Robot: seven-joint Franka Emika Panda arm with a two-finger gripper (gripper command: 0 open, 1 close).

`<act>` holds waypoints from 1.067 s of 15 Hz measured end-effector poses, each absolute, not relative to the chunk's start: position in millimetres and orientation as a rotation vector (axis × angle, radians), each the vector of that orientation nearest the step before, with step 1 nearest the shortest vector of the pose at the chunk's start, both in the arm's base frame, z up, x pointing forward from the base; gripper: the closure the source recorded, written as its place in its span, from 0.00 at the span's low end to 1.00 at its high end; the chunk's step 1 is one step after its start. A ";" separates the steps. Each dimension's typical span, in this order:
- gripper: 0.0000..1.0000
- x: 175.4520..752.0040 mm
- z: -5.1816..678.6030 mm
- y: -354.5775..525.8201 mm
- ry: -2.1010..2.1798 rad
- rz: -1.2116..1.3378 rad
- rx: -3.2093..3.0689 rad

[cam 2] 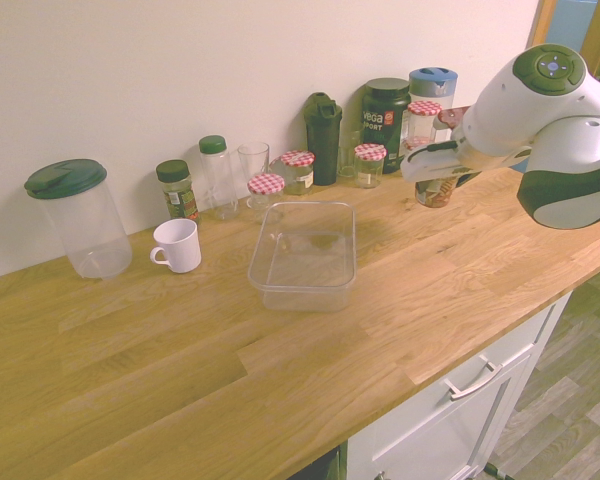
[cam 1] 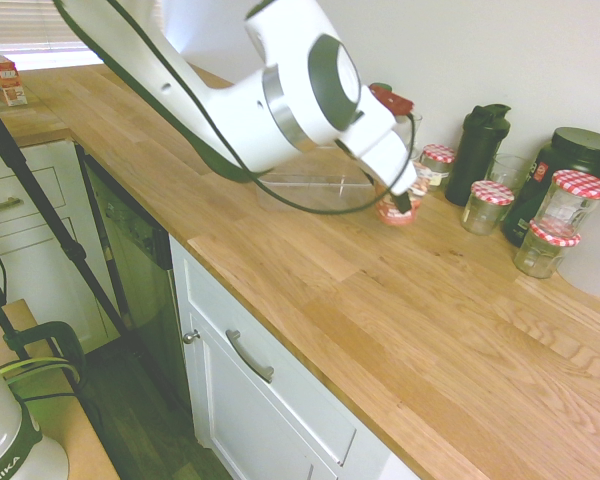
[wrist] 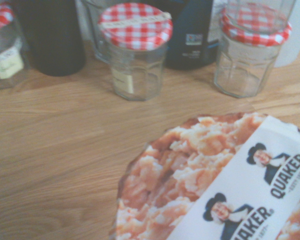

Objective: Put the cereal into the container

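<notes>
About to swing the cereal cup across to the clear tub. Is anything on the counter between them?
Nothing visible. The cereal cup sits in the hand beyond the tub's right end, with bare counter between them. The checked-lid jars stand back along the wall, off that line.

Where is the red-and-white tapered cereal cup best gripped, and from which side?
Grip the red-and-white cereal cup across its side wall under the wide foil lid, slanting in from above; it narrows downward, so the rim should resist slipping. The gripper grips it there.
</notes>
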State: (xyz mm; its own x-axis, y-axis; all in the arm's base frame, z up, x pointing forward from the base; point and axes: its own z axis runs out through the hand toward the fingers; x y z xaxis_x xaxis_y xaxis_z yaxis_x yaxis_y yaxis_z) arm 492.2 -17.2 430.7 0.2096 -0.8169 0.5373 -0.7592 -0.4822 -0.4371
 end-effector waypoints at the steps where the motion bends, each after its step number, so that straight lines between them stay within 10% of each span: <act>1: 1.00 490.6 431.7 10.1 1.541 -1.148 -2.400; 16: 1.00 537.3 383.1 205.0 1.231 -1.059 -2.652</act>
